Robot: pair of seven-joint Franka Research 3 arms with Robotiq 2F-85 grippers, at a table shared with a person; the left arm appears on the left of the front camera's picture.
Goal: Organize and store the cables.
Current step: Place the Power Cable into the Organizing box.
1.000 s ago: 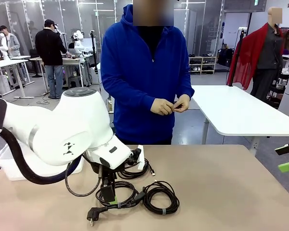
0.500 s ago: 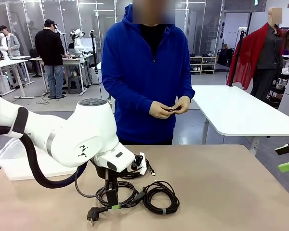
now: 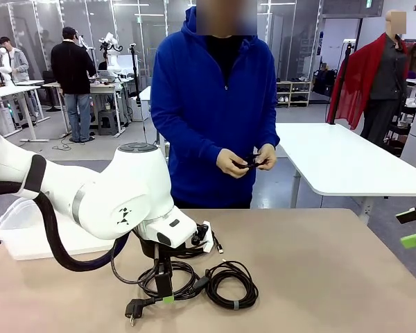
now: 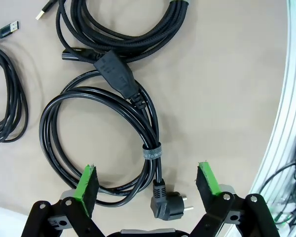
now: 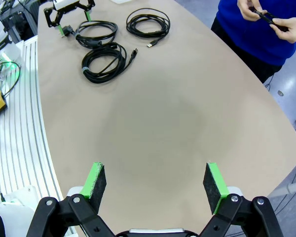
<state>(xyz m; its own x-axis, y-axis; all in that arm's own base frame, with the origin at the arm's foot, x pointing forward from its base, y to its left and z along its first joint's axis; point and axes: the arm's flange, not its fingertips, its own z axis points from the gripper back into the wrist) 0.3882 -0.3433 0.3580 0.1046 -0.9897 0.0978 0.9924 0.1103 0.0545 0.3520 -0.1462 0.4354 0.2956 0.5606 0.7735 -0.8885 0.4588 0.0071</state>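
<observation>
Three coiled black cables lie near the table's front. The power cord coil (image 4: pixel 150 126) has a small band (image 4: pixel 151 152) and an angled plug (image 4: pixel 170 203). A thicker braided coil (image 4: pixel 138 39) lies beyond it, and a thin coil (image 4: pixel 19 98) with a USB end sits off to one side. My left gripper (image 4: pixel 147 182) is open and points down, its jaws straddling the banded stretch and plug. From the front, the left gripper (image 3: pixel 165 291) hangs over the power cord coil (image 3: pixel 177 283), beside another coil (image 3: pixel 232 283). My right gripper (image 5: pixel 154 181) is open over bare table.
A person in a blue hoodie stands at the far edge, both hands working a small black item (image 3: pixel 253 161). A translucent white bin (image 3: pixel 17 225) sits at the left. My right gripper (image 3: pixel 410 229) waits at the right edge. The table's right half (image 5: pixel 153 123) is bare.
My left arm has swung to the right and its gripper has settled a little lower over the power cord coil. The person's hands have dropped slightly. The cables have not moved.
</observation>
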